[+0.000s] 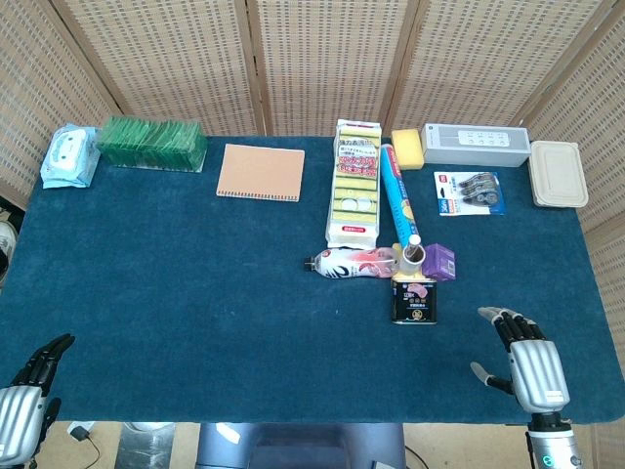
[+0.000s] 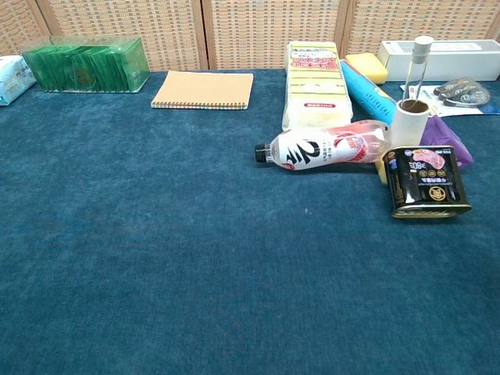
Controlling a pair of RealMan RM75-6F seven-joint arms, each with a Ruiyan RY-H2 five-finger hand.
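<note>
My right hand [image 1: 524, 363] hovers over the table's near right edge, fingers apart and holding nothing. The nearest thing to it is a black tin [image 1: 413, 298] [image 2: 426, 182], a short way up and left. A plastic bottle [image 1: 350, 262] [image 2: 322, 146] lies on its side just behind the tin, cap to the left. My left hand [image 1: 27, 396] sits at the near left corner, off the table edge, fingers spread and empty. Neither hand shows in the chest view.
Blue cloth table [image 1: 176, 293]. Along the back: wipes pack [image 1: 70, 154], green box [image 1: 151, 142], tan notebook [image 1: 260, 172], sponge pack [image 1: 355, 186], blue roll [image 1: 397, 200], yellow sponge [image 1: 407, 148], grey power strip, tape pack [image 1: 470, 191], beige lidded box [image 1: 558, 174]. Purple box [image 1: 438, 261] and paper roll [image 2: 409, 123] by the tin.
</note>
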